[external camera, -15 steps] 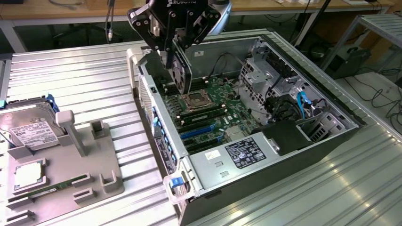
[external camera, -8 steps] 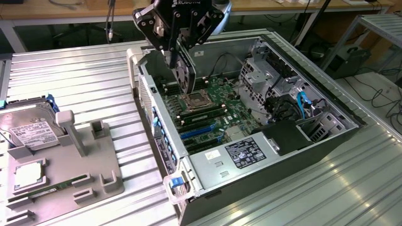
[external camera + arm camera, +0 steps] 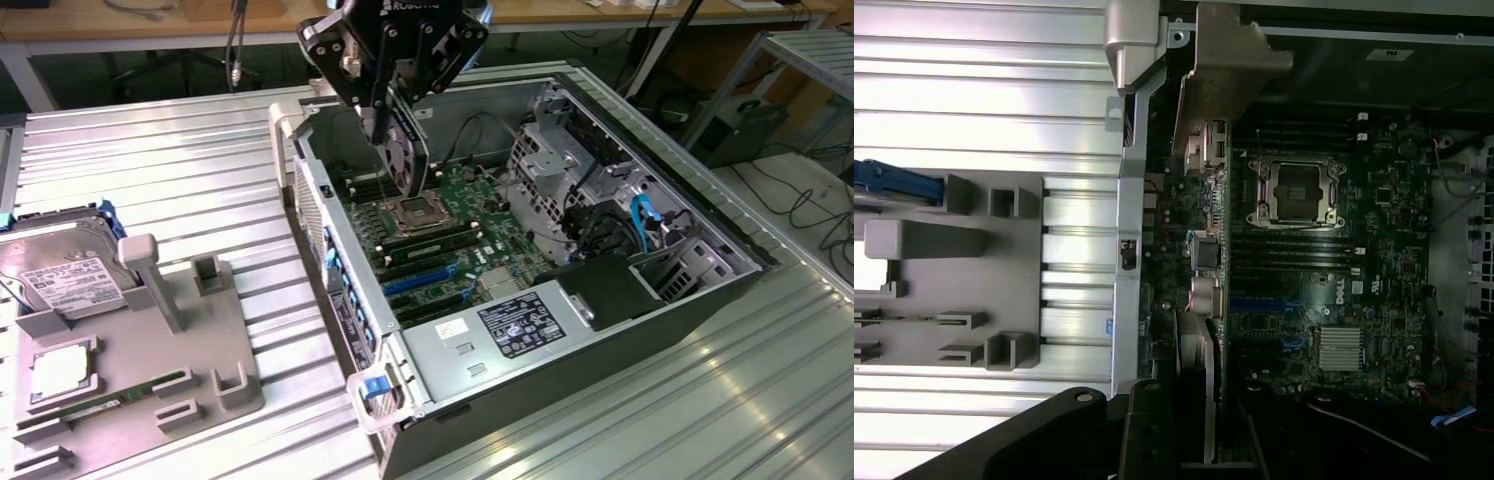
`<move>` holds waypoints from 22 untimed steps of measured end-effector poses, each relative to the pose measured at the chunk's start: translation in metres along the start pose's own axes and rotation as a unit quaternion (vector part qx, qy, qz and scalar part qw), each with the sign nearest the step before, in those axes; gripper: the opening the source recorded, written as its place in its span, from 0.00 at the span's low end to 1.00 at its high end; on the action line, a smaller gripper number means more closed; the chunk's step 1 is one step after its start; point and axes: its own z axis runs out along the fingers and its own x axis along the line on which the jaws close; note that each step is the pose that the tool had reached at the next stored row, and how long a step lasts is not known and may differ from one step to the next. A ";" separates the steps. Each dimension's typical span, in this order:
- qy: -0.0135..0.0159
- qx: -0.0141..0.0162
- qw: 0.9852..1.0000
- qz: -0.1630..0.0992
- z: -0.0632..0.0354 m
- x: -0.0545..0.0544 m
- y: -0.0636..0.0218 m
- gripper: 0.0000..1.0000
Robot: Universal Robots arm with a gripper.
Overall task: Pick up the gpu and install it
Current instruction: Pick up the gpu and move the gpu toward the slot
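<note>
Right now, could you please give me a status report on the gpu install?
Gripper shut on the gpu; card upright above the motherboard, not yet seated. Nothing seen blocking the blue slots.

The gpu [image 3: 404,150] — black shroud, round fan — hangs on edge in the claw [image 3: 396,105], above the motherboard [image 3: 461,240].

I hold the gpu [image 3: 1204,250] edge-on in my tool [image 3: 1189,425] over the motherboard [image 3: 1374,250]. Counting its silver bracket [image 3: 1226,60] as twelve o'clock, the CPU socket [image 3: 1294,192] lies at two, the grey fixture [image 3: 954,250] at nine.
</note>
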 end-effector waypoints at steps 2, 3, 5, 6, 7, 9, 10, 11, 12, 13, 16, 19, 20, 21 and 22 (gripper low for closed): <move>0.000 0.000 1.000 0.000 0.0002 -0.002 -0.0001 0.28; 0.000 0.000 1.000 0.000 0.0002 -0.003 -0.0002 0.28; 0.000 0.000 1.000 0.000 0.0004 -0.005 -0.0002 0.28; 0.000 0.000 1.000 0.000 0.0004 -0.006 -0.0003 0.28; 0.000 0.000 1.000 0.000 0.0005 -0.007 -0.0003 0.28; 0.000 0.000 1.000 0.000 0.0006 -0.009 -0.0004 0.28; 0.000 0.000 1.000 0.000 0.0007 -0.010 -0.0004 0.28; 0.000 0.000 1.000 0.000 0.0007 -0.011 -0.0005 0.28; 0.000 0.000 1.000 0.000 0.0008 -0.012 -0.0005 0.28; 0.000 0.000 1.000 0.000 0.0009 -0.013 -0.0005 0.28; 0.000 0.000 1.000 0.000 0.0011 -0.015 -0.0006 0.28; 0.000 0.000 1.000 0.000 0.0013 -0.018 -0.0007 0.28; 0.000 0.000 1.000 0.000 0.0014 -0.019 -0.0008 0.28; 0.000 0.000 1.000 0.000 0.0014 -0.020 -0.0008 0.28; 0.000 0.000 1.000 0.000 0.0014 -0.021 -0.0009 0.28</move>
